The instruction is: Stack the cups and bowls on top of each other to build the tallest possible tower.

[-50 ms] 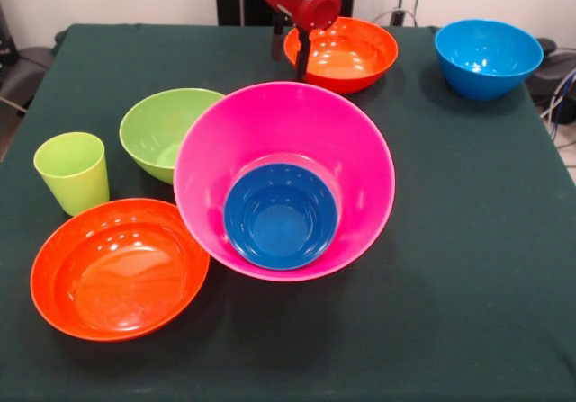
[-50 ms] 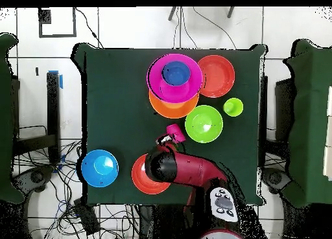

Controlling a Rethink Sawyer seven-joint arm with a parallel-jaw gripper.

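The gripper [image 1: 290, 47], its fingers spread fully and holding nothing, hangs just beside the far red-orange bowl [image 1: 346, 56], so it should pinch the rim gently.

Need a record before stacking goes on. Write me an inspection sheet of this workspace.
Surface: dark green tablecloth, flat.
Job's things: small dark blue bowl nested in big pink bowl, which the overhead view shows resting on an orange bowl. Green bowl, lime green cup, near red-orange bowl, far red-orange bowl and light blue bowl stand singly, upright.
Clutter: nothing seen but a pink cup lying on its side near the gripper.
Grippers: claw open, empty, beside the far red-orange bowl.
Cables: loose cables off the table's edge.
Surroundings: white tiled floor.
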